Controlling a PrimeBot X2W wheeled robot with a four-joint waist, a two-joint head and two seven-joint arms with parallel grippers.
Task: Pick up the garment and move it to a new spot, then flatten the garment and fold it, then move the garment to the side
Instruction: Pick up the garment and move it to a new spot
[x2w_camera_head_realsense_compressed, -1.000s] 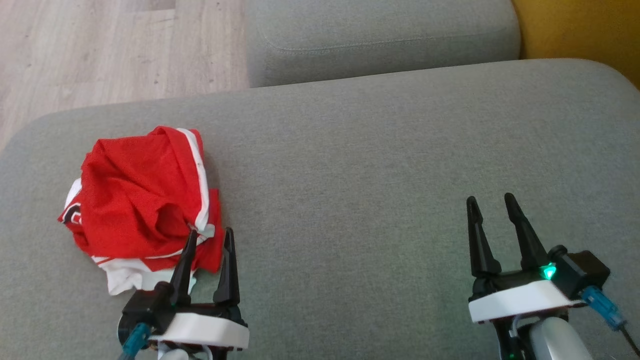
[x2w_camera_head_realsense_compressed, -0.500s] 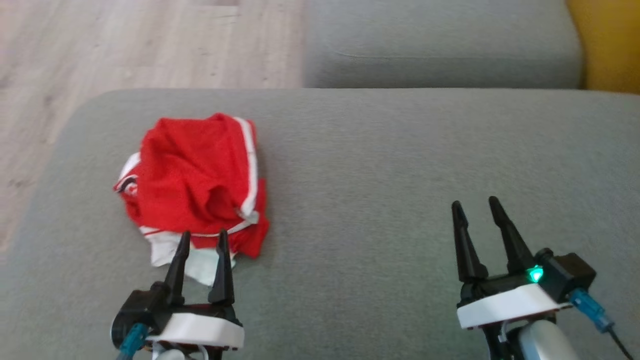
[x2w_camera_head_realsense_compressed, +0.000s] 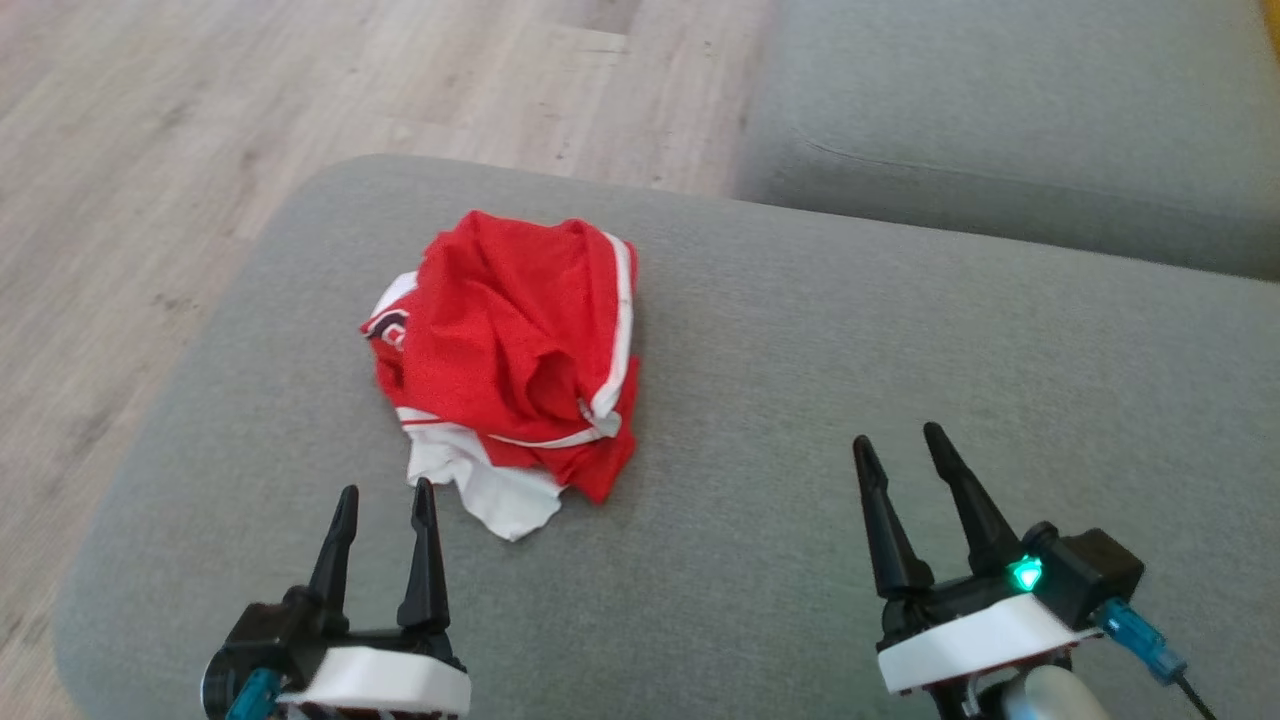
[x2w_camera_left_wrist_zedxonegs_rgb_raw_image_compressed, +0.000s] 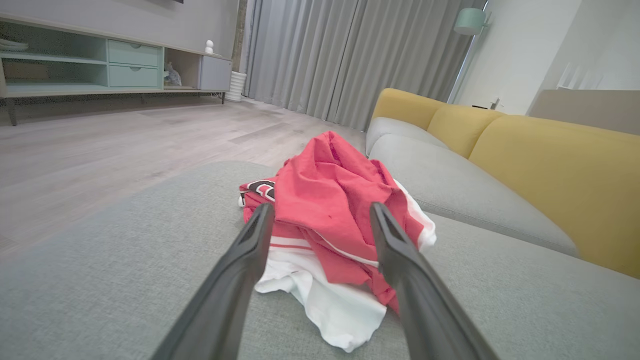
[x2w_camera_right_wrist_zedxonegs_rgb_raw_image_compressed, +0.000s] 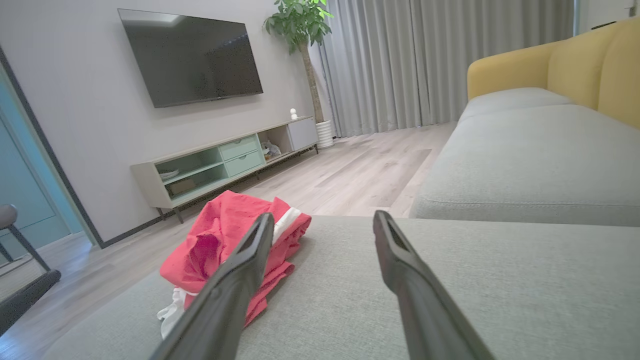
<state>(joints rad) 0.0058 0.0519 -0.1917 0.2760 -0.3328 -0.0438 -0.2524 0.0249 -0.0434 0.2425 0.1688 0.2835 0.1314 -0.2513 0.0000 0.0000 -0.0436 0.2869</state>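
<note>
1. Crumpled red garment (x2w_camera_head_realsense_compressed: 515, 350) with white trim, heaped on gray cushion (x2w_camera_head_realsense_compressed: 800, 400), left part, toward far edge.
2. Near side of heap: white flap (x2w_camera_head_realsense_compressed: 492, 492) flat on cushion.
3. Left hand (x2w_camera_head_realsense_compressed: 386, 487) wide, empty, fingers (x2w_camera_head_realsense_compressed: 424, 560) aimed at garment, tips just short of white flap, apart from it.
4. In left wrist view, garment framed between both fingers.
5. Right hand (x2w_camera_head_realsense_compressed: 897, 434) wide, empty, over bare cushion, well apart from garment, to its right.
6. Whether either hand rests on cushion: cannot tell.
7. Wood floor (x2w_camera_head_realsense_compressed: 150, 150) beyond cushion on left; second gray cushion (x2w_camera_head_realsense_compressed: 1000, 120) beyond on right.
8. Yellow backrest (x2w_camera_left_wrist_zedxonegs_rgb_raw_image_compressed: 550, 165), gray curtains (x2w_camera_left_wrist_zedxonegs_rgb_raw_image_compressed: 350, 60), low cabinet (x2w_camera_right_wrist_zedxonegs_rgb_raw_image_compressed: 220, 165), TV (x2w_camera_right_wrist_zedxonegs_rgb_raw_image_compressed: 192, 55), plant (x2w_camera_right_wrist_zedxonegs_rgb_raw_image_compressed: 297, 20) in wrist views.
</note>
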